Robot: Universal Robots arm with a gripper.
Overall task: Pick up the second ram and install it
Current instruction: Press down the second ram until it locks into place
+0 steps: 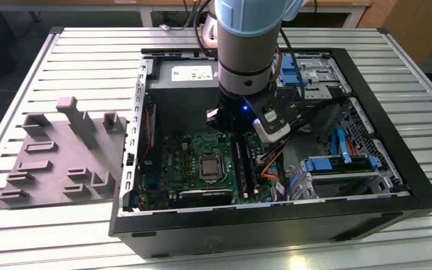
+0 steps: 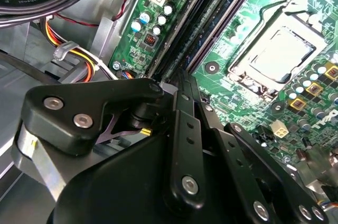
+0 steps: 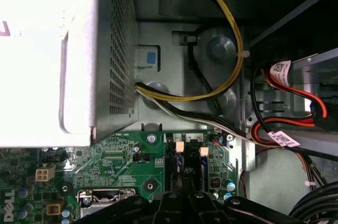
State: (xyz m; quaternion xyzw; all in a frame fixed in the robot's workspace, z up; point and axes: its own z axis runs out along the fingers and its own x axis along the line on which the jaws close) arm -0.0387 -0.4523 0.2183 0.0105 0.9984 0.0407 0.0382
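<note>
Two memory slots run straight out from under your pincer (image 1: 240,130), which is down inside the open computer case (image 1: 276,228), right over the green motherboard (image 1: 189,154). In the second wrist view the pincer (image 2: 178,84) has its fingers drawn together into one narrow tip, with no gap showing between them. The second ram (image 3: 178,163) stands on edge in the slot directly beneath that tip. It lies in the slot nearer the processor socket (image 2: 277,55), with its white end clip just beyond the tip. You can't tell whether the tip is touching the stick's top edge or is just above it. In the exterior view the second ram (image 1: 241,162) shows as a dark strip running away from the pincer toward the case's front wall, and another dark strip lies just beside it. The silver power supply (image 3: 58,49) sits ahead of the pincer and off to the socket side. Yellow and black cables (image 3: 229,49) loop past on the other side. Well away from the pincer, outside the case, the grey tray (image 1: 58,163) rests on the slatted table (image 1: 88,50).
</note>
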